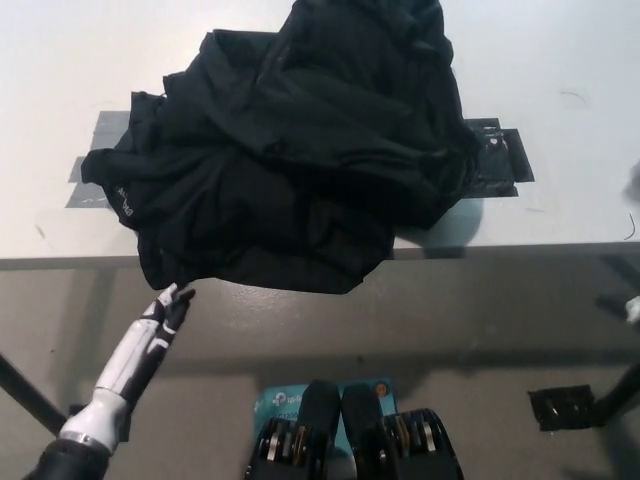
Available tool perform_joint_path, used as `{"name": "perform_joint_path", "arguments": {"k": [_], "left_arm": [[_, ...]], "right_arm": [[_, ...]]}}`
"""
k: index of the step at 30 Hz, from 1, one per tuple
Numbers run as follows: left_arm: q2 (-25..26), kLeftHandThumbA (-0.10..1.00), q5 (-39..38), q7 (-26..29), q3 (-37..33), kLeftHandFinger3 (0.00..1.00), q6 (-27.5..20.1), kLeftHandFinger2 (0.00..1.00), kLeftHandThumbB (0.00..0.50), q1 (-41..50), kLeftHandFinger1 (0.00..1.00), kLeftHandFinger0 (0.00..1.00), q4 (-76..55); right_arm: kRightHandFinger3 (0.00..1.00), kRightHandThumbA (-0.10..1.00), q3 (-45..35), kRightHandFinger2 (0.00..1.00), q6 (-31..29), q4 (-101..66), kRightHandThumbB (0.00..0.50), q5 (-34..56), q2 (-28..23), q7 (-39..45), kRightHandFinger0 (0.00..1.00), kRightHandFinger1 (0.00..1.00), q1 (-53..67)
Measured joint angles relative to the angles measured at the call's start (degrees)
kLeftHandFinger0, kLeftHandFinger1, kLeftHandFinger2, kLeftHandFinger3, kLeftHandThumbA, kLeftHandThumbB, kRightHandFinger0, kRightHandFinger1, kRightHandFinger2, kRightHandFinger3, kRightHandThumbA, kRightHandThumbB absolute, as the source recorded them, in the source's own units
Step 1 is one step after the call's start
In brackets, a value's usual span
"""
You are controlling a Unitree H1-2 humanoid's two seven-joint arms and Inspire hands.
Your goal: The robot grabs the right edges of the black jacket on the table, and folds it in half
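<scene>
The black jacket (pixel 290 150) lies in a crumpled heap on the white table (pixel 560 60), its near hem hanging over the front edge. My white left hand (pixel 160 320) reaches up from the lower left, open and stretched out, its tips just under the hanging hem near the jacket's left corner, holding nothing. Of my right hand only a blurred sliver (pixel 633 185) shows at the right edge of the head view, away from the jacket.
Grey tape (pixel 100 130) marks the table left of the jacket and black tape (pixel 500 150) lies to its right. Below the table edge is grey floor with a teal box (pixel 275 400), a dark table leg (pixel 20 390) and a black foot plate (pixel 565 405).
</scene>
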Motion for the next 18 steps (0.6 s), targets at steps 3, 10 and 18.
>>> {"name": "perform_joint_path", "arguments": {"k": [3, 10, 18], "left_arm": [[0.12, 1.00, -0.40, -0.19, 0.11, 1.00, -0.32, 1.00, 0.171, 0.81, 1.00, 1.00, -0.04], [0.10, 1.00, -0.93, -0.80, 0.29, 1.00, -1.41, 1.00, 0.176, 5.23, 1.00, 1.00, -0.65], [0.10, 1.00, -1.54, -0.84, 0.83, 1.00, -2.27, 1.00, 0.179, 9.54, 1.00, 1.00, -1.49]], "right_arm": [[1.00, 1.00, 1.31, 1.00, -1.51, 9.76, 0.197, -0.27, 1.28, -1.36, 1.00, 1.00, 1.48], [1.00, 1.00, 5.20, 1.00, -6.19, 22.94, 0.149, -1.94, -0.07, -3.94, 1.00, 1.00, 3.72], [1.00, 1.00, 9.63, 1.00, -9.09, 24.54, 0.097, -2.63, -1.37, -4.72, 1.00, 1.00, 7.21]]}}
